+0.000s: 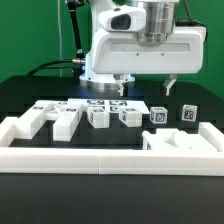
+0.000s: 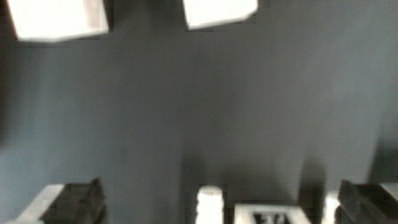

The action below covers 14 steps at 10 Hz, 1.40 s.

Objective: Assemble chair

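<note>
Gripper [image 1: 147,87] jaws spread wide, empty, hovering over table [image 1: 25,95]. Chair parts [image 1: 97,116] loose in a row, 8 to 4 o'clock from it in the exterior view. Wrist view blurry: white blocks [image 2: 217,10], probably parts.

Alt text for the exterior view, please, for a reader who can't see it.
The robot's gripper hangs open and empty above a black table, over a row of loose white chair parts bearing black-and-white tags. A low white border wall runs across the table in front of the parts.
</note>
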### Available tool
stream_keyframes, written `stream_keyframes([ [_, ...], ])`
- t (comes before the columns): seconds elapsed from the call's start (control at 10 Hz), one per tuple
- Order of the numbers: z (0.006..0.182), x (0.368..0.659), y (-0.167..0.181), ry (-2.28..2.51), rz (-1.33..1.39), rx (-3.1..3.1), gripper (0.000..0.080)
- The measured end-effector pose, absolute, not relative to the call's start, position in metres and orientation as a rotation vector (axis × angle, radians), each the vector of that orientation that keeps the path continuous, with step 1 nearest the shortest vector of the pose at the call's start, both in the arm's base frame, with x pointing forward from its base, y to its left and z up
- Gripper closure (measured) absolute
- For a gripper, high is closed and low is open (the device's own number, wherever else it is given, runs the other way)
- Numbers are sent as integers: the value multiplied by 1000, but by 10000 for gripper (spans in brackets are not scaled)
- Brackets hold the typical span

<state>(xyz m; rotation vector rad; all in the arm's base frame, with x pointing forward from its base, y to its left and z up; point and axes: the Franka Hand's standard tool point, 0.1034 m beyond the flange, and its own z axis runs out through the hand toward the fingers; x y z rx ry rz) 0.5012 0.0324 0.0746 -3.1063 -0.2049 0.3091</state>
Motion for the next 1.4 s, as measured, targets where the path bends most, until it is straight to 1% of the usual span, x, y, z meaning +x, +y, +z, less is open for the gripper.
stream_keyframes([
  [0.2,60,496,28,-210,558,-3083,150],
  [0.3,56,491,27,-208,613,-3078,150],
  [0.4,52,480,24,-218,720,-3049,150],
  [0.6,52,476,26,-212,1014,-2963,150],
  [0.7,49,478,27,-214,1095,-2934,150],
  [0.9,40,467,26,-213,1275,-2860,150],
  [1.0,37,467,27,-215,1339,-2832,150],
  [1.4,25,464,26,-214,1323,-2840,150],
])
